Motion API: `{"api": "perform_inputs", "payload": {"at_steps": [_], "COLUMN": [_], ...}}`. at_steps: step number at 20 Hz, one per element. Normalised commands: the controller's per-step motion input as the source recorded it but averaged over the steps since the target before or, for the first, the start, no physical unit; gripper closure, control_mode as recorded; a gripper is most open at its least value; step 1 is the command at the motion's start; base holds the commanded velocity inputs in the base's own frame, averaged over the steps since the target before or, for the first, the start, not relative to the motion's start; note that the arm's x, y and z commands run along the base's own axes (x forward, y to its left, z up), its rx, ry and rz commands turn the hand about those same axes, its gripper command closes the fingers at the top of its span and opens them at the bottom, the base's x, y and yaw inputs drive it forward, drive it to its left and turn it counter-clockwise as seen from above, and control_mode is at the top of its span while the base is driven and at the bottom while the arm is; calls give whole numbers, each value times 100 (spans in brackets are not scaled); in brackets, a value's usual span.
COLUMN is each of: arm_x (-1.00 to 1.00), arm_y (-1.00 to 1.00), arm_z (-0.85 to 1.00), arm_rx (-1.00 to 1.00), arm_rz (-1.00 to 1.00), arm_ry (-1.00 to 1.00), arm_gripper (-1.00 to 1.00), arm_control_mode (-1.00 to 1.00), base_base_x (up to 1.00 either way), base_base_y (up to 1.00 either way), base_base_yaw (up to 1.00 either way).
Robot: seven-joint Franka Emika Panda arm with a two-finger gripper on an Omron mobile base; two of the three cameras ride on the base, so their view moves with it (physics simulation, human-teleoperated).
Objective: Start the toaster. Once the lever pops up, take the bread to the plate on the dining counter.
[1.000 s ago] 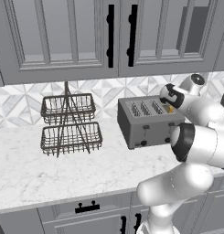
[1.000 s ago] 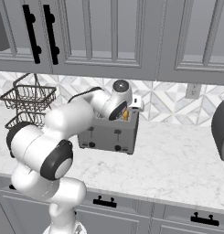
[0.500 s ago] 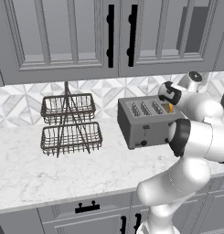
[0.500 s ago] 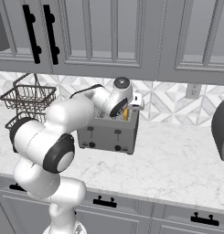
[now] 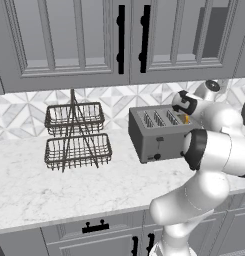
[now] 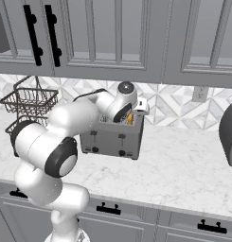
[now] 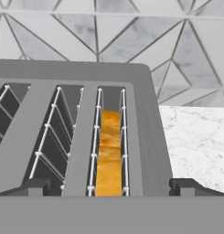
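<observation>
Sitting upright in the end slot of the toaster (image 7: 77,77), the slot farthest from the wire baskets (image 5: 76,135), the bread (image 7: 108,155) shows its golden-orange top edge between the thin wire guides; in the left base view it is a small orange fleck near the toaster's far corner, and in the right base view it peeps out just beside the arm's wrist. I judge it light, dry and fairly stiff, yet crumbly: a hard squeeze would likely crack it, and its rough crust should give the fingers decent purchase. The best hold looks to be across its two flat faces, near the top edge, with a finger going down either side of the slice inside the slot; the wire guides leave little room, so the fingers need to line up with the slot or they may catch on the wires. A straight upward pull should free it without scraping. The gripper (image 7: 109,188) hangs just above that slot with its jaws spread as wide as they go, one tip on each side of the slot's line, holding nothing and touching neither bread nor toaster as far as I can tell
</observation>
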Motion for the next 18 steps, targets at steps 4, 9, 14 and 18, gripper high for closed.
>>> {"api": "perform_inputs", "payload": {"at_steps": [4,9,14,18], "arm_x": [6,7,7,6], "arm_y": [0,0,0,0], "arm_z": [-1,-4,-3,0], "arm_rx": [0,0,0,0], "arm_rz": [0,0,0,0], "arm_ry": [0,0,0,0], "arm_gripper": [-100,-100,-100,-100], "arm_control_mode": [-100,-100,-100,-100], "base_base_x": [0,0,0,0], "base_base_y": [0,0,0,0], "base_base_yaw": [0,0,0,0]}}
